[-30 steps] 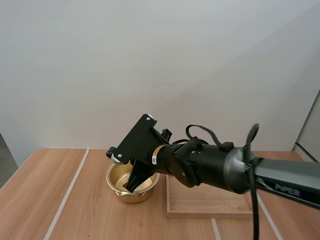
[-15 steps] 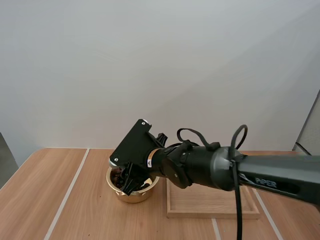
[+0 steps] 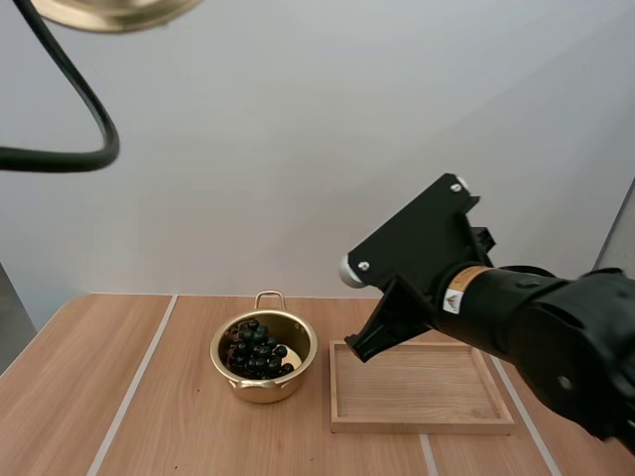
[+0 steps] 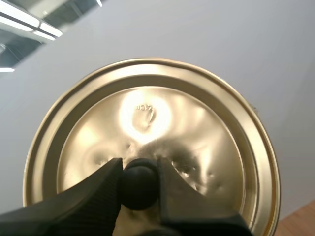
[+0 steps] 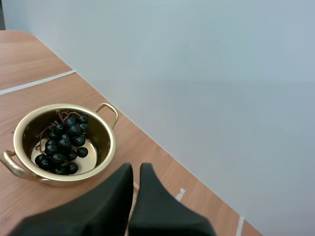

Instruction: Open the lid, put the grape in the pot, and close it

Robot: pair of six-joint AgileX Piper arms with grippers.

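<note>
A gold pot (image 3: 298, 347) stands open on the table, left of the tray, and a dark bunch of grapes (image 3: 255, 349) lies inside it. My right gripper (image 3: 361, 349) hangs above the tray's near-left corner, shut and holding nothing. Seen from the right wrist, its fingers (image 5: 147, 194) lie together, with the pot (image 5: 106, 140) and grapes (image 5: 61, 145) beyond them. The gold lid (image 3: 114, 12) is held high at the far left. In the left wrist view my left gripper (image 4: 140, 169) is shut on the black knob (image 4: 140, 183) of the lid (image 4: 147, 118).
A shallow wooden tray (image 3: 422, 424) lies right of the pot, with nothing on it. White seams run across the wooden table (image 3: 119, 407). A plain wall stands behind.
My right gripper has left the pot and risen to the right over the tray. The grapes now lie in the pot. The lid has come into sight at the top left.
</note>
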